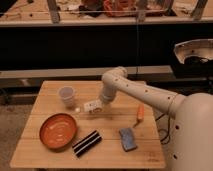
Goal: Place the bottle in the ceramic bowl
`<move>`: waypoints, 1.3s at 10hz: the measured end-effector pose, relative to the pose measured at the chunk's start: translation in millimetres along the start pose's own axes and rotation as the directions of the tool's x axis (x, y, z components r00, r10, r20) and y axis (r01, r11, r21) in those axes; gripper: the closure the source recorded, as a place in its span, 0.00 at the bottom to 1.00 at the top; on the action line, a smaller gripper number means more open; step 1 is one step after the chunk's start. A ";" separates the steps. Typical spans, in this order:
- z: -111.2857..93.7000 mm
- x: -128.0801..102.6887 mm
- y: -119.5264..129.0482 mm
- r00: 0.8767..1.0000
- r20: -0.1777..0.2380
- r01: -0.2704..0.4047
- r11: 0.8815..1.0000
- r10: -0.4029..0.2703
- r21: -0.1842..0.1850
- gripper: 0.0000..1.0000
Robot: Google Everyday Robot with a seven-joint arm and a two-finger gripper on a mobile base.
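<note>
The end effector (99, 104) sits low over the middle of the wooden desk (115, 152), at the tip of a white arm that bends down from an elbow above it and to its right in the camera view. Its fingers are drawn together, clamped on the bottle (91, 106). The bottle is a small white one that is held on its side and sticks out from the end effector toward the left of the view. Whether the bottle touches the desk top or hangs just above it cannot be told. A translucent cup (66, 95) stands upright close by, up and to the left of the end effector and apart from the bottle. The bowl (58, 131), orange-brown with paler rings inside, rests nearer the camera and to the left of the end effector, well apart from it, with nothing in it. A dark bar with pale stripes (86, 143) lies below the end effector, just beside the bowl's right rim. A blue-grey block (128, 138) lies below and to the right. A thin orange stick (140, 112) lies to the right of the end effector.
</note>
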 end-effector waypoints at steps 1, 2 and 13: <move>-2.6 -3.3 1.0 1.000 -0.001 0.012 1.000 -0.012 0.008 1.00; -10.1 -16.9 -1.3 1.000 0.000 0.031 0.999 -0.031 0.017 1.00; -16.5 -136.0 21.6 0.969 -0.008 0.247 0.969 -0.247 0.026 1.00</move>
